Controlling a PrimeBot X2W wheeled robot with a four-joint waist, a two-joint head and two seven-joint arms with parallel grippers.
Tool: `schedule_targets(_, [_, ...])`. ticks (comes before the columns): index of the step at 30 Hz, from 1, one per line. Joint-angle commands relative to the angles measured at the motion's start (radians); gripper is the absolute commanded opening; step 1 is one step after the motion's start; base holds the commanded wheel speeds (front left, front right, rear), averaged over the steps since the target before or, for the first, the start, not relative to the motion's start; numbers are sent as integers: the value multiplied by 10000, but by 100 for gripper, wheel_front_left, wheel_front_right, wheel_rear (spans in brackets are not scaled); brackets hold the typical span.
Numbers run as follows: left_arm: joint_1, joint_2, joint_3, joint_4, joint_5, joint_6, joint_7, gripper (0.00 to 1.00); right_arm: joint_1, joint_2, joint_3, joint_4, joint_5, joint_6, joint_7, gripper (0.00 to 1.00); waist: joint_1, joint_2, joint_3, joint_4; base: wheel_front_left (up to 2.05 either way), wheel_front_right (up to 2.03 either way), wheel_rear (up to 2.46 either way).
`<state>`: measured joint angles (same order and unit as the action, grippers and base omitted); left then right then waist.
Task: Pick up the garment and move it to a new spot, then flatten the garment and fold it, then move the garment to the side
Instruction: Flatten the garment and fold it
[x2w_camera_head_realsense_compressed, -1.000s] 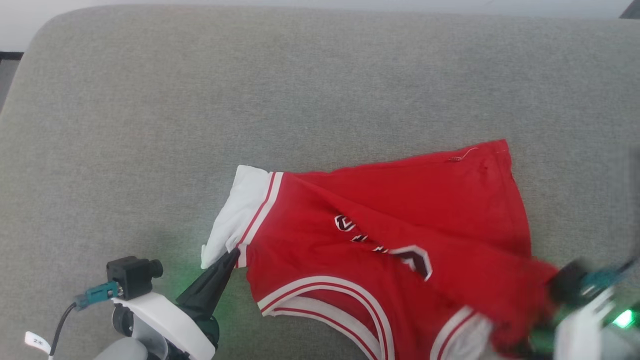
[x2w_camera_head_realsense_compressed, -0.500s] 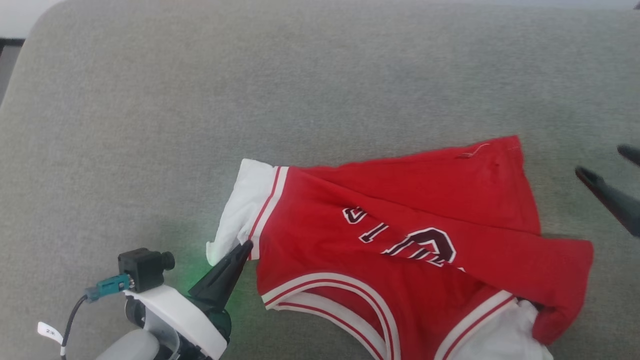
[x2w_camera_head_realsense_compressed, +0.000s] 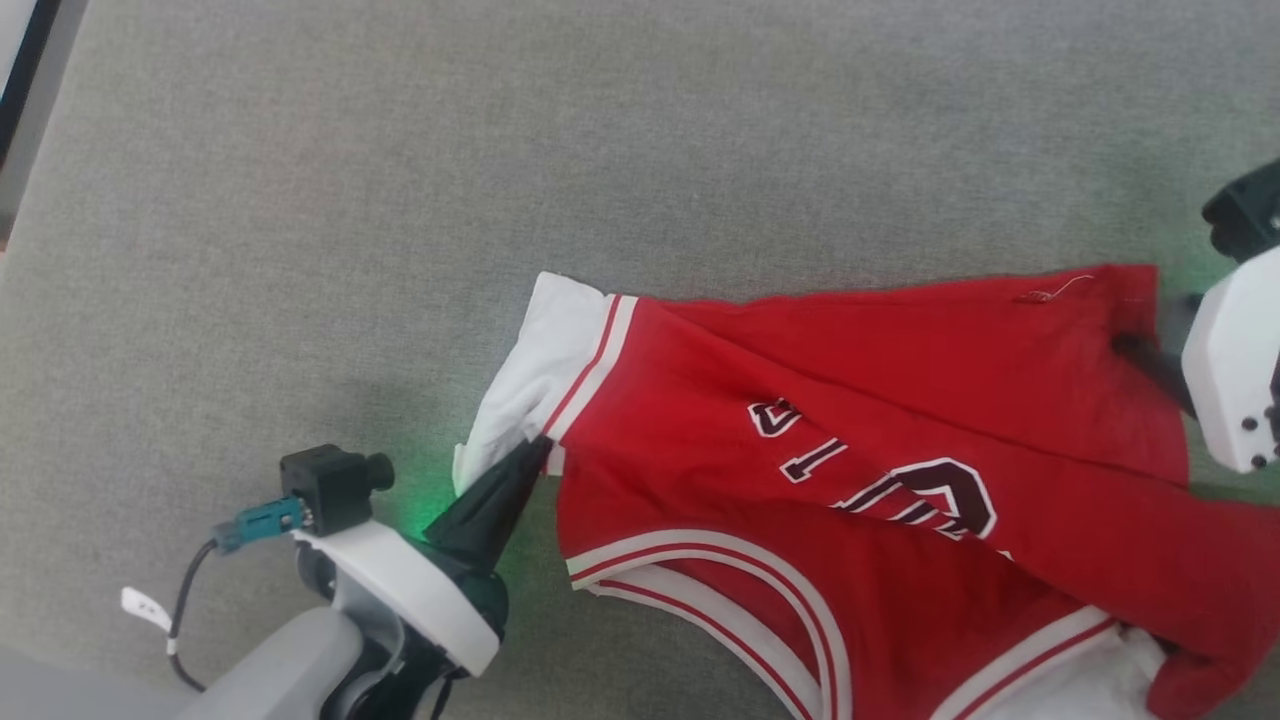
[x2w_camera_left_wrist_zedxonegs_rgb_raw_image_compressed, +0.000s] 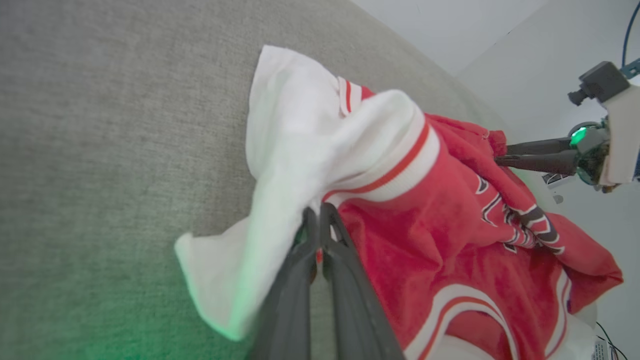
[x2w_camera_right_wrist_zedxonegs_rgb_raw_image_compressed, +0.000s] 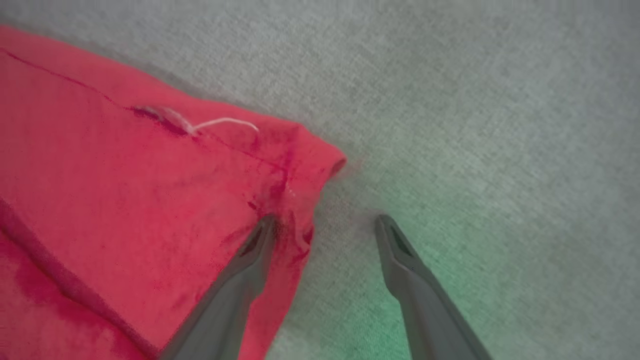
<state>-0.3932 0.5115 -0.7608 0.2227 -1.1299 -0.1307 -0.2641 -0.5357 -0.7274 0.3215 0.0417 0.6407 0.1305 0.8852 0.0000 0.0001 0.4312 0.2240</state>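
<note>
Head view, and the garment (x2w_camera_head_realsense_compressed: 850, 420) is spread across the lower right of the grey surface (x2w_camera_head_realsense_compressed: 400, 200), its red body rumpled and its neckline trim curving toward the bottom edge. Writing first: the black, white-outlined lettering (x2w_camera_head_realsense_compressed: 945, 492) sits upside down from here. A diagonal fold swallows part of it, so a few letter shapes show but the word cannot be read whole. Down at the lower left, a small white tag (x2w_camera_head_realsense_compressed: 145, 608) hangs on the arm's cable, its marking too small to make out. Beside it, a black camera (x2w_camera_head_realsense_compressed: 330, 485) with a teal connector (x2w_camera_head_realsense_compressed: 262, 520) rides the white wrist.

Left gripper (x2w_camera_head_realsense_compressed: 535, 450) now: jaws clenched tight on the garment, pinching the white sleeve (x2w_camera_head_realsense_compressed: 540, 370) right at its red-and-white striped trim. The left wrist view shows the sleeve bunched up over the fingertips, with a green glow washing the cloth and the surface below.

Over to the right gripper (x2w_camera_right_wrist_zedxonegs_rgb_raw_image_compressed: 325, 222): jaws spread wide, grasping nothing. In the right wrist view one fingertip sits on the red hem corner and the other on bare grey just beside it, with the cloth's edge running between them. A loose white thread (x2w_camera_right_wrist_zedxonegs_rgb_raw_image_compressed: 220, 122) curls off the hem seam near that corner. Back in the head view, the white right wrist covers the surface just past the hem.
</note>
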Motion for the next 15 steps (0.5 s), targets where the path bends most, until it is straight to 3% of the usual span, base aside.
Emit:
schedule_targets(1, [-184,-89,-27,9,6,10,0,0,-69,108,274,304,204,0,127,100,0,-1,194,191,0,0,0])
schedule_targets(4, [-249,-144,-41,44,-6,12,0,0,-104,111,750,575,480,1,468,100,0,-1,297,275,0,0,0])
schedule_targets(5, [-250,-157,-41,58,-12,10,0,0,-71,94,918,654,620,1,691,94,0,-1,313,287,0,0,0])
schedule_targets(7, [-279,-186,-49,86,-18,10,0,0,27,-32,1222,658,889,9,1129,49,0,-1,326,303,0,0,0])
schedule_targets(8, [-291,-201,-48,101,-23,10,0,0,37,-127,1331,652,971,20,1315,39,0,-1,321,309,0,0,0])
schedule_targets(9, [-299,-211,-45,115,-32,10,0,0,22,-204,1404,605,1029,26,1398,13,0,-1,312,309,0,0,0])
schedule_targets(10, [-315,-226,-46,128,-38,10,0,0,-12,-247,1415,588,1073,24,1417,0,0,-1,299,306,0,0,0])
schedule_targets(15, [-419,-287,-88,159,-32,10,0,0,-291,-244,1233,577,1097,-2,880,0,0,-1,149,272,0,0,0])
